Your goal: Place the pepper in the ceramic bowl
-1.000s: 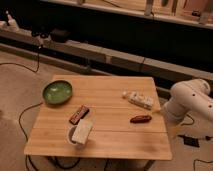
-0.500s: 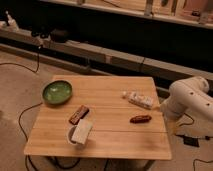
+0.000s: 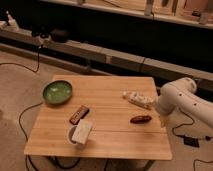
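Table edge [image 3: 163,136]: gripper [image 3: 164,120] beside pepper [image 3: 141,119], packet [image 3: 138,99] nearby

dim, warm overhead light; pale rectangular wooden bench [image 3: 110,102] brightest, background dark. pale robot hand [image 3: 164,119] at bench's right edge, dimly lit.

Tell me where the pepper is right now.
The pepper lies on the right side of the wooden table in the camera view, just in front of the white packet, with the gripper beside it at the table's right edge.
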